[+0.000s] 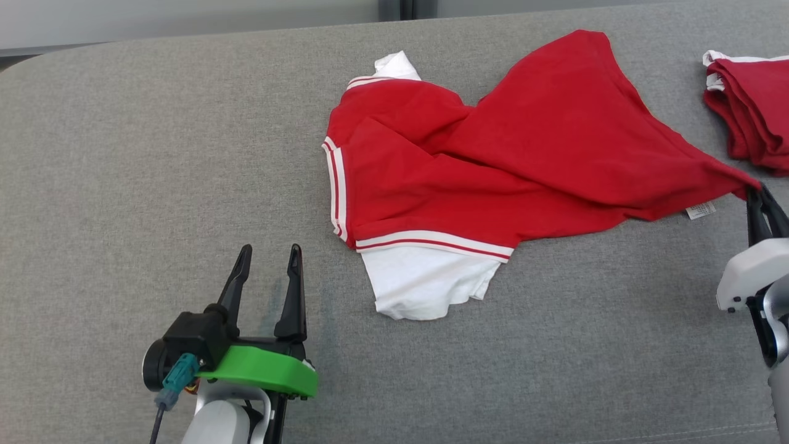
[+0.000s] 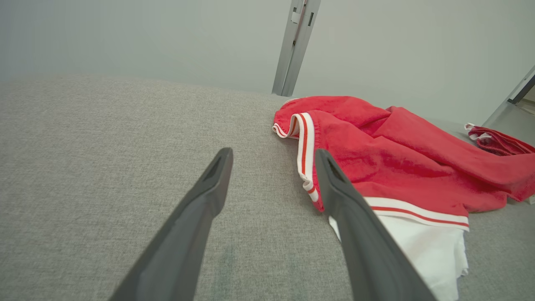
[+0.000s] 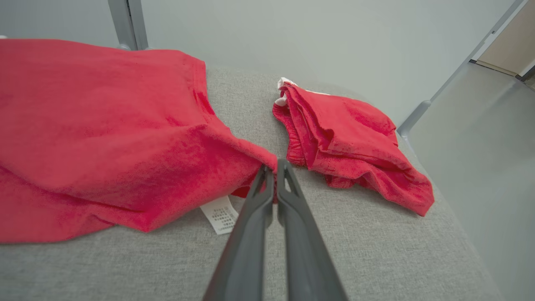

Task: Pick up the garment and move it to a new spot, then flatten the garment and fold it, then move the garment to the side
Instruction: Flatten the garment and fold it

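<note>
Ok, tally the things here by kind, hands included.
Red garments: 2, the spread garment and the folded garment
Hands: 2, the left hand and the right hand
Total: 4

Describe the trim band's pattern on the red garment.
White trim band with a red stripe; best in head view.

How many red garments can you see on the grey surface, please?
2. The spread garment lies centrally, its corner pinched by the right gripper; the bunched garment sits at the far right.
</note>
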Available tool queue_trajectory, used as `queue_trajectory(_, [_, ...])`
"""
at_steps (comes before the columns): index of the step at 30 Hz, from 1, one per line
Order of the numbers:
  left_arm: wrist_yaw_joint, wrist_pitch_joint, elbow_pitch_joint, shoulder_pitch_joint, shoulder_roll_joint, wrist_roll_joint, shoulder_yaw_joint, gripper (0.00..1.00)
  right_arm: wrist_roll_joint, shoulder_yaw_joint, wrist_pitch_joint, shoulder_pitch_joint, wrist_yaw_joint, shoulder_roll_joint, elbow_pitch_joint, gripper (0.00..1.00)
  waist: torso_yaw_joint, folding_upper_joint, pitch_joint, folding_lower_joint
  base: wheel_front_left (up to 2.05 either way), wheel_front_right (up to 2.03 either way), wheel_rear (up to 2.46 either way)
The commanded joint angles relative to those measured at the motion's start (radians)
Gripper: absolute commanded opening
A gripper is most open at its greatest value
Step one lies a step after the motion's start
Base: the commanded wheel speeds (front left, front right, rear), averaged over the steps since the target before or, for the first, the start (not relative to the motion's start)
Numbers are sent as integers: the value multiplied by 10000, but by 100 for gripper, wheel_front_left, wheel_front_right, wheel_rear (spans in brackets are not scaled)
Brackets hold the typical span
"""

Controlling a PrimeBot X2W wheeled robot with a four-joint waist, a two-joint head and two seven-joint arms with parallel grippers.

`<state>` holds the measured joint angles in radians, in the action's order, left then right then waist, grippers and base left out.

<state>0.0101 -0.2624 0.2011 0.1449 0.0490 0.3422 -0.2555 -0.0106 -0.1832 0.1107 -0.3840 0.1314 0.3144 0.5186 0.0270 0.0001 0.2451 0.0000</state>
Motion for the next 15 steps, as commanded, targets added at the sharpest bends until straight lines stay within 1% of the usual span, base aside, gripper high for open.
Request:
queue_trajectory(1, [5, -31, 1, 195, 31, 23, 3, 100, 73, -180, 142, 141, -19, -27, 173, 1, -1, -1, 15, 0, 0, 0, 0])
queue_trajectory(2, [14, -31, 1, 197, 31, 8, -28, 100, 144, -286, 220, 253, -17, -135, 353, 35, -12, -1, 16, 0, 0, 0, 0])
queue_trajectory(3, [37, -31, 15, 191, 31, -18, -71, 100, 183, -361, 306, 347, -17, -254, 507, 82, -27, -1, 13, 0, 0, 0, 0])
queue_trajectory(4, [60, -31, 30, 182, 31, -28, -114, 100, 206, -455, 389, 381, -17, -322, 609, 100, -42, -1, 9, 0, 0, 0, 0])
queue_trajectory(7, [126, -31, 76, 150, 31, 40, -308, 100, 142, -693, 683, 476, -17, -504, 781, 100, -118, -1, -27, 0, 0, 0, 0])
queue_trajectory(10, [213, -31, 204, 115, 31, 70, -623, 100, 191, -860, 1039, 565, -17, -724, 565, 100, -243, -1, -105, 0, 0, 0, 0])
queue_trajectory(15, [465, -31, 592, 101, 33, 142, -1292, 100, 196, -760, 1422, 792, -17, -1369, -646, 100, -496, -1, -254, 0, 0, 0, 0])
